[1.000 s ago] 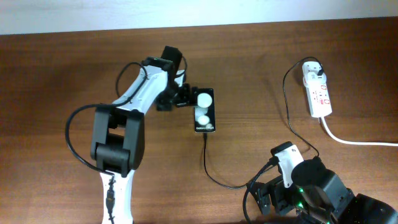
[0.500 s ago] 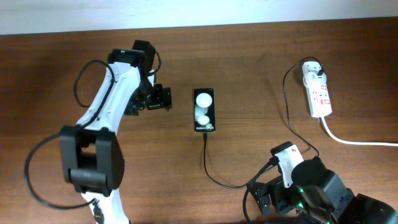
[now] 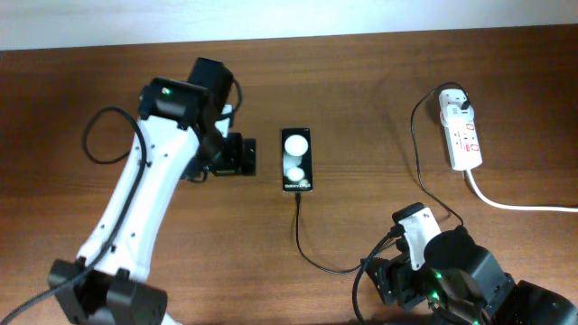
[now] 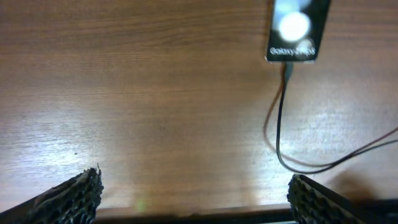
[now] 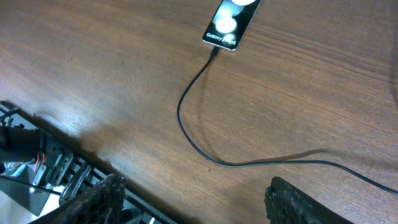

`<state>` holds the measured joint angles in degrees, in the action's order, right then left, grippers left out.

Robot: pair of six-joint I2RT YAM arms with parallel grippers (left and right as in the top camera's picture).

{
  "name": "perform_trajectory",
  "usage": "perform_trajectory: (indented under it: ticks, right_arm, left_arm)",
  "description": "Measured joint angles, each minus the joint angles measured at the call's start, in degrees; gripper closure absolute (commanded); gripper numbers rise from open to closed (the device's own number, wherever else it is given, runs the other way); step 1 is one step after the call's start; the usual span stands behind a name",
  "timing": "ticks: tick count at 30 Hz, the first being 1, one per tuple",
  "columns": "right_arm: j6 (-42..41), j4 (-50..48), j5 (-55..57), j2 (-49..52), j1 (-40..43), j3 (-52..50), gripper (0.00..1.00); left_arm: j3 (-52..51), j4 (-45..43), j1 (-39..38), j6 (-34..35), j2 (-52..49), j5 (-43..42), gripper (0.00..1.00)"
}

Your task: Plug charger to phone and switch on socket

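Observation:
The black phone (image 3: 297,160) lies flat mid-table with two white glare spots. The charger's thin black cable (image 3: 301,236) meets the phone's lower edge with its tip, loops right and runs up to the white plug adapter (image 3: 451,97) in the white socket strip (image 3: 464,137) at the far right. My left gripper (image 3: 237,155) is open and empty just left of the phone, apart from it. My right gripper (image 3: 386,282) is open and empty at the table's near edge. The left wrist view shows the phone (image 4: 297,30) and cable (image 4: 279,127), as does the right wrist view, phone (image 5: 229,22) and cable (image 5: 185,132).
The socket's thick white cord (image 3: 519,205) runs off the right edge. The table's front edge (image 5: 81,163) lies under my right gripper (image 5: 199,208). In the left wrist view my left gripper (image 4: 196,208) hangs over bare wood.
My left gripper drew back left from the phone's side, and the left arm swung round. The phone and cable stayed put. The right arm has not moved.

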<state>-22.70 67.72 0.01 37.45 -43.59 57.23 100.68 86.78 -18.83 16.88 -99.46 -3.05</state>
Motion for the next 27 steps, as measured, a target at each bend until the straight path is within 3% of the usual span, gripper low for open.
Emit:
perform_trajectory:
  ticks: [5, 6, 8, 11, 13, 14, 15, 16, 17, 18, 19, 27]
  right_arm:
    - [-0.02, -0.02, 0.02, 0.00, 0.00, 0.00, 0.19]
    - [0.00, -0.02, 0.02, 0.00, 0.00, -0.02, 0.19]
    - [-0.02, -0.02, 0.02, 0.00, 0.00, -0.02, 0.19]
    - [-0.07, -0.02, 0.02, 0.00, 0.00, -0.07, 0.11]
    - [-0.09, -0.07, 0.04, 0.00, 0.00, -0.07, 0.01]
    - [-0.07, -0.04, 0.00, 0.00, 0.00, -0.09, 0.01]
    - [0.02, -0.04, -0.02, 0.00, 0.00, -0.09, 0.01]
    - [-0.02, -0.07, 0.02, 0.00, 0.00, -0.11, 0.01]
    - [-0.02, -0.07, 0.00, 0.00, 0.00, -0.11, 0.01]
    - [-0.02, -0.44, -0.02, 0.00, 0.00, -0.13, 0.01]
    - [-0.04, -0.68, -0.11, 0.00, 0.00, -0.13, 0.01]
    - [-0.04, -4.22, -0.46, 0.00, 0.00, -0.13, 0.03]
  left_arm:
    - [-0.15, 0.96, -5.01, 0.87, 9.60, 4.68, 0.01]
    - [-0.15, 1.40, -5.01, 0.92, 12.17, 5.75, 0.05]
    - [-0.20, 2.38, -5.01, 0.96, 17.11, 8.28, 0.23]
    - [-2.08, 2.99, -5.01, 1.33, 22.80, 11.08, 0.66]
    - [-4.98, 2.64, -5.01, 1.29, 27.74, 12.33, 0.61]
    - [-6.73, 2.71, -5.01, 1.33, 29.92, 12.61, 0.56]
    - [-10.12, 1.92, -5.01, 1.73, 33.57, 12.85, 0.57]
    - [-12.79, 0.70, -5.01, 2.12, 36.48, 12.96, 0.73]
    - [-14.93, -0.04, -5.01, 2.43, 38.56, 13.03, 0.78]
    - [-17.64, -1.38, -5.01, 2.64, 40.72, 13.09, 0.94]
    - [-20.02, -1.92, -5.01, 2.93, 42.36, 13.14, 1.00]
    - [-25.51, -6.99, -5.01, 9.53, 44.98, 13.18, 1.00]
